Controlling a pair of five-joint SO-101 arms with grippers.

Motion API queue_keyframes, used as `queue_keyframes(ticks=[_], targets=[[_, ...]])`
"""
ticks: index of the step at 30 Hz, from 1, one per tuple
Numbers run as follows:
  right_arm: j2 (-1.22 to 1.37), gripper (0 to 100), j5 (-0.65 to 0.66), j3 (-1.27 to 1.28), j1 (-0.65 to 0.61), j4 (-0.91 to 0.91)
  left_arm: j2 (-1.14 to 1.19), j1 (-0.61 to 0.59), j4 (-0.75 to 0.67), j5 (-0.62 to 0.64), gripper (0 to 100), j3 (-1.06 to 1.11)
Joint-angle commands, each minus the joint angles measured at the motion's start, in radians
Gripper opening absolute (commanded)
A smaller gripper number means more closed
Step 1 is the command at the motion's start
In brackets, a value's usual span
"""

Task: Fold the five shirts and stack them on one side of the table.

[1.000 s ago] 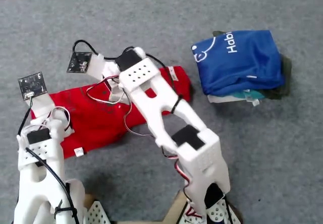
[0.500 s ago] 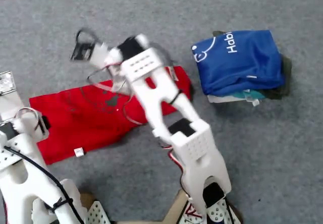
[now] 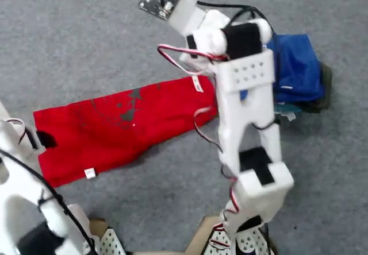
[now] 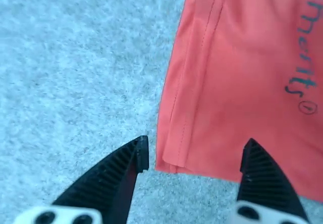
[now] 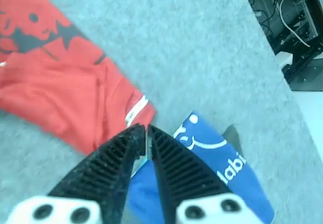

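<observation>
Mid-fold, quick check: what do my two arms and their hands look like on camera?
Left arm and right arm are white plastic with black motors. Red, white and black wires loop along the right one. Left hand and right hand have black ribbed fingers on white bases.

Looking down on the grey desk: the red shirt lies flat as a long folded strip, running from the left side to the middle, with a white label at its right end. On the right sits the stack, blue shirt on top, paler and darker layers peeking out beneath. The right arm stretches up from the near edge, covering the stack's left side. The left arm sits in the near left corner, beside the red shirt's left end.
</observation>
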Motion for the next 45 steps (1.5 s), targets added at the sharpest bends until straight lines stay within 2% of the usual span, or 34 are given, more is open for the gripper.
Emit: queue_keyframes(ticks=[1,4,10,16,18,22,25,37,40,45], targets=[[-0.16,1.5,0.037,0.162,-0.017,-0.002,0.12,0.015,-0.003,0.048,30,-0.13],[-0.229,1.5,0.077,0.288,-0.017,-0.041,0.261,0.025,0.0,0.061,30,-0.239],[-0.255,1.5,0.077,0.426,-0.014,-0.094,0.548,0.038,0.002,0.051,30,-0.4],[-0.259,1.4,0.002,0.446,-0.015,-0.086,0.735,0.035,0.005,-0.052,30,-0.49],[-0.26,1.4,-0.003,0.446,-0.015,-0.086,0.779,0.016,0.005,-0.068,26,-0.524],[-0.262,1.4,0.003,0.446,-0.014,-0.086,0.859,0.001,0.02,-0.118,11,-0.576],[-0.266,1.4,0.003,0.443,-0.012,-0.086,0.91,0.008,0.101,-0.15,2,-0.622],[-0.268,1.4,0.0,0.438,-0.012,-0.084,0.973,-0.074,0.374,-0.157,3,-0.957],[-0.268,1.4,0.0,0.438,-0.012,-0.092,0.98,-0.14,0.44,-0.157,3,-1.113],[-0.266,1.4,0.005,0.437,-0.012,-0.103,0.982,-0.271,0.448,-0.157,3,-1.236]])
